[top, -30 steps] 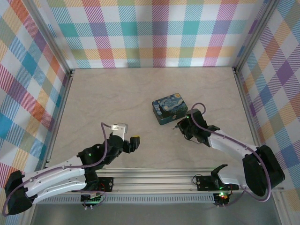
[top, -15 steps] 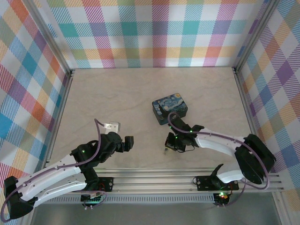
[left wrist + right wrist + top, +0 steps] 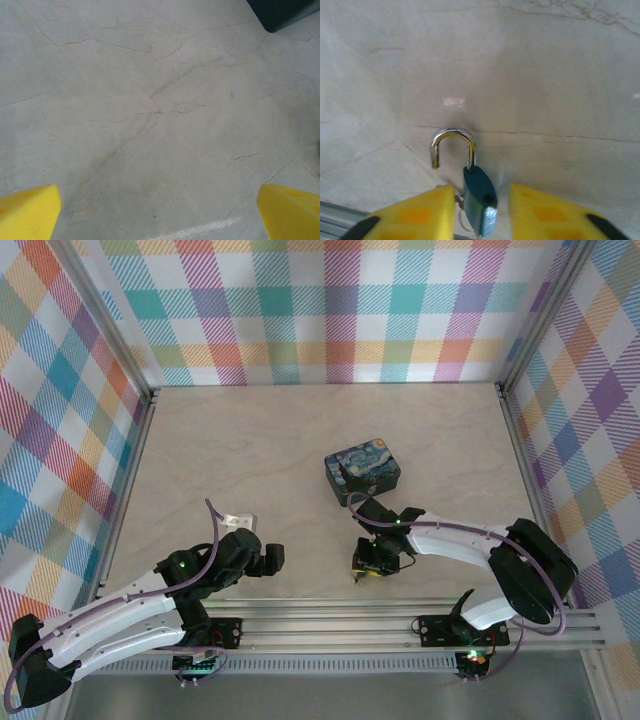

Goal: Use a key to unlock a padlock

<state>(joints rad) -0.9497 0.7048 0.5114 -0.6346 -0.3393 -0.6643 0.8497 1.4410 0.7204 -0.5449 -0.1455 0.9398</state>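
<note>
Right wrist: I note bare table [image 3: 250, 440] across the upper frame, right gripper [image 3: 368, 568] near its lower edge. Its fingers [image 3: 420, 212] stand part-open astride the padlock [image 3: 480, 202], not touching; left gripper [image 3: 159, 207] wide, empty.

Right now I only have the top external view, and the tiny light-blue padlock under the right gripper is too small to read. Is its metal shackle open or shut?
Observer: Open. In the right wrist view the silver shackle of the light-blue padlock has one leg free of the body.
Operator: Is the right gripper clamping it?
Observer: No. The right gripper has its yellow fingers either side of the padlock body, with a gap on each side.
Operator: And the left gripper?
Observer: The left gripper is wide open over the marbled tabletop.
</note>
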